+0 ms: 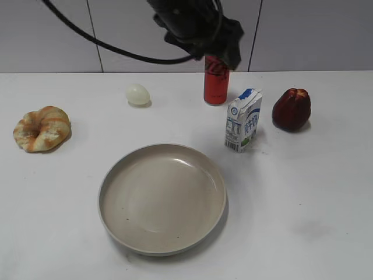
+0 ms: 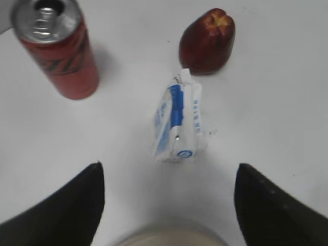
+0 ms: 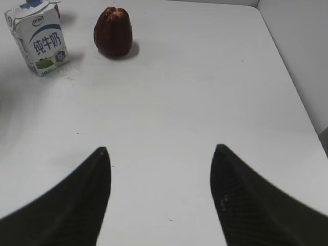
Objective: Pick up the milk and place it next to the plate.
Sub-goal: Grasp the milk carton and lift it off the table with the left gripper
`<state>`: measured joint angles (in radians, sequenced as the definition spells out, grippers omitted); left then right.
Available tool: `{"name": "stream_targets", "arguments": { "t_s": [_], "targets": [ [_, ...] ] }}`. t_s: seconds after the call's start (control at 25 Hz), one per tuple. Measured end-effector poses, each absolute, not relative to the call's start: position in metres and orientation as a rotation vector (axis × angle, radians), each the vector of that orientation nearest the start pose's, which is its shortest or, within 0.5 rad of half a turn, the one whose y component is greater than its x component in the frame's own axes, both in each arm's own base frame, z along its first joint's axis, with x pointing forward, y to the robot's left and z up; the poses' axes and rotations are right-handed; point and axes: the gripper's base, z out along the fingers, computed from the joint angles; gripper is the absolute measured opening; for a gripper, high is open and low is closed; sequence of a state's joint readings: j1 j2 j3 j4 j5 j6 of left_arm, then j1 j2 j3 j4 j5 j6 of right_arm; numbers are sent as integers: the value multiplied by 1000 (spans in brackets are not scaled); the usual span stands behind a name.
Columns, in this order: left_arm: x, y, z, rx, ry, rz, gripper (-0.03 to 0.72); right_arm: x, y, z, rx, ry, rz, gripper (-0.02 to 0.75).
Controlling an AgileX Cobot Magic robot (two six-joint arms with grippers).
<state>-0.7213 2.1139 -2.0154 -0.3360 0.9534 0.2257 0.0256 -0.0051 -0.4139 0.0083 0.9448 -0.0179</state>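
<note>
The milk (image 1: 243, 119) is a small white carton with a blue top. It stands upright on the white table, right of the plate's far edge and apart from it. The plate (image 1: 160, 198) is large, beige and empty, at the front centre. The milk also shows in the left wrist view (image 2: 179, 123) and the right wrist view (image 3: 38, 43). My left gripper (image 2: 169, 166) is open and empty, high above the gap between the plate's rim (image 2: 171, 238) and the milk. My right gripper (image 3: 160, 148) is open and empty over bare table, right of the milk.
A tall red soda can (image 1: 216, 81) stands just behind the milk. A dark red fruit (image 1: 291, 109) sits to its right. A white egg (image 1: 138, 94) and a bread ring (image 1: 42, 128) lie at the left. A black arm (image 1: 198, 29) hangs over the can.
</note>
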Motion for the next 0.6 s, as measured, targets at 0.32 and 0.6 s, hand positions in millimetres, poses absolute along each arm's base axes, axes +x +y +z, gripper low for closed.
{"name": "stream_targets", "arguments": {
  "t_s": [0.32, 0.6],
  "targets": [
    [345, -373, 246, 1091, 2359, -615, 690, 8, 1, 262, -43, 2009, 15, 466],
    [356, -380, 216, 1060, 2353, -587, 693, 8, 1, 262, -43, 2009, 15, 466]
  ]
}}
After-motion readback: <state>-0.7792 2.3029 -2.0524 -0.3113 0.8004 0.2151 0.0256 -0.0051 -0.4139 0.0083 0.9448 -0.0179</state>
